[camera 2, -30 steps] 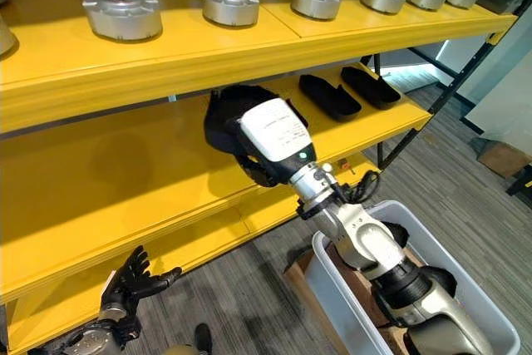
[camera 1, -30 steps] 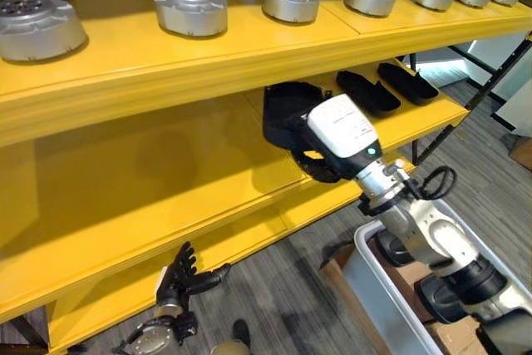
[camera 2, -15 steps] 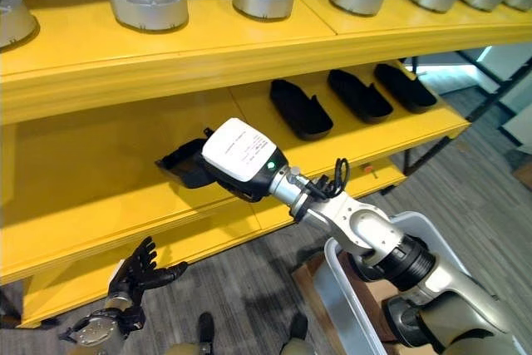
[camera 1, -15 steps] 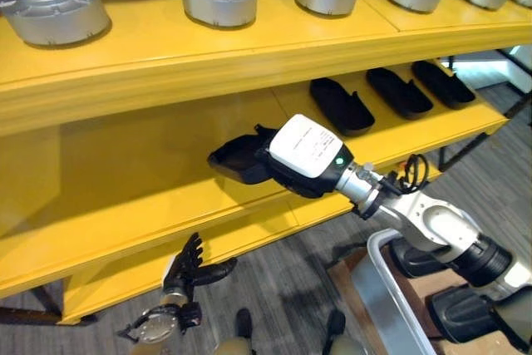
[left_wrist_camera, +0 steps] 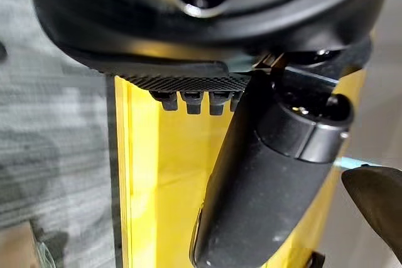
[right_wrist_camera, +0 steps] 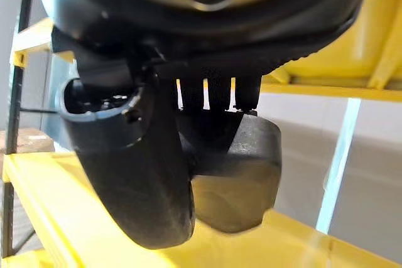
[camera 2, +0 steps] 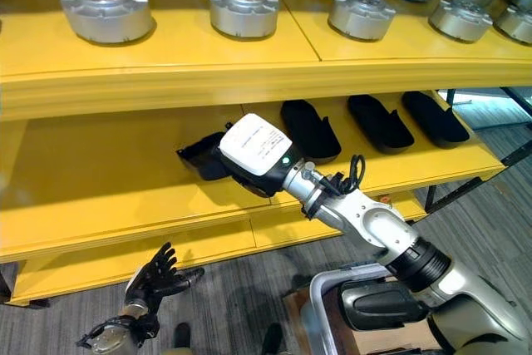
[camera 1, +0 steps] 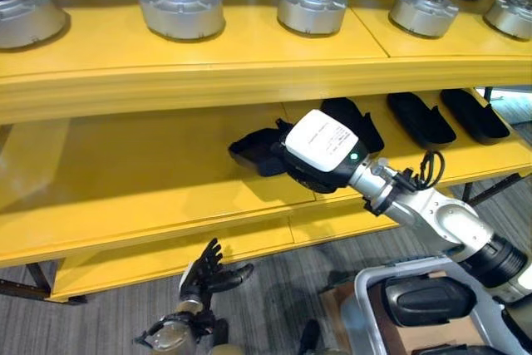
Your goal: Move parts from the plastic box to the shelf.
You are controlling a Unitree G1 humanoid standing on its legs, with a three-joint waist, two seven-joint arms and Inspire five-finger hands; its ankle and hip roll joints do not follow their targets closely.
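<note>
Currently the right hand (camera 1: 309,160) is reached into the middle level of the yellow shelf (camera 1: 150,180), with its thumb and fingers curled round a black part (camera 1: 256,149). That part sits low over the shelf board, left of the hand; whether it touches the board cannot be told. In the right wrist view the same black part (right_wrist_camera: 242,174) is pinched between thumb and fingers above the yellow surface.

To the right on the same level lie three more black parts in a row: one (camera 2: 309,129) just beside the right hand, a second (camera 2: 379,122) next along, and a third (camera 2: 434,117) nearest the shelf's right end. All three lie flat and apart from one another.

The top level carries rows of round silver metal discs (camera 1: 180,6), standing apart from each other.

The plastic box (camera 1: 370,309) stands on the floor at lower right, below the right arm. One dark part (camera 1: 426,298) lies inside it near the rim; the rest of its contents cannot be made out.

The left hand (camera 1: 202,276) hangs low before the bottom of the shelf, fingers spread and straight, holding nothing.
</note>
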